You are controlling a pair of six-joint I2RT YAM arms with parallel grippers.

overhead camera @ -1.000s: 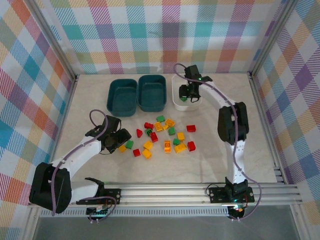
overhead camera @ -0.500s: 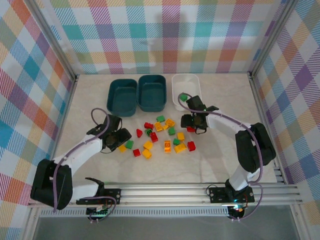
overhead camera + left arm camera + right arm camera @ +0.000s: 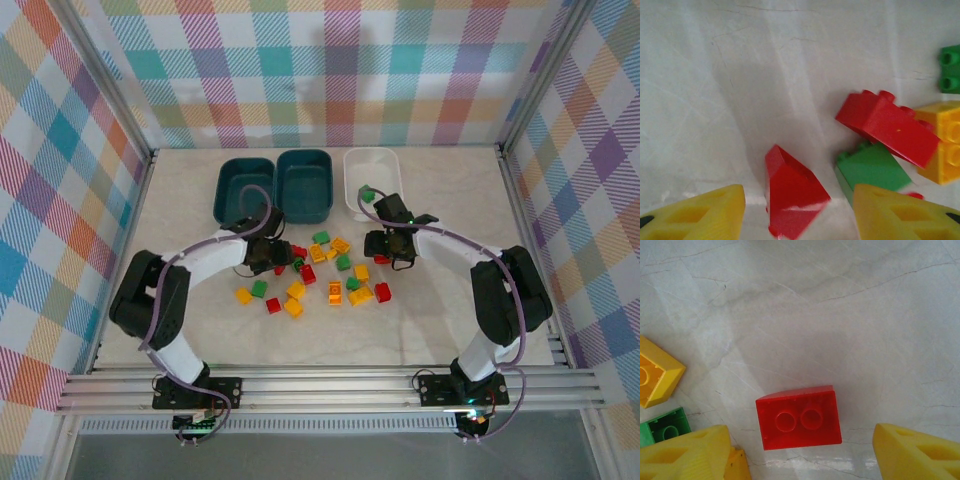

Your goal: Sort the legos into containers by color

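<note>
Table [image 3: 450, 200], far side: left bin [image 3: 245, 193], middle bin [image 3: 304, 185] and right bin [image 3: 386, 160] in a row. One brick [image 3: 368, 194] in right bin. Loose bricks [image 3: 359, 294] scattered before the bins, between left gripper [image 3: 272, 256] and right gripper [image 3: 386, 246].

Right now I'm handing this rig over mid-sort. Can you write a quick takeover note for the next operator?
Left gripper: open, with a red sloped brick lying on the table between its fingers, not gripped.
Right gripper: open, with a red two-stud brick between its fingers, not gripped.
Bins: the white bin holds one green brick. No bricks are visible in the left teal bin or the right teal bin.
Done: that one green brick.
Left: the loose red, green and yellow bricks on the table in front of the bins.
</note>
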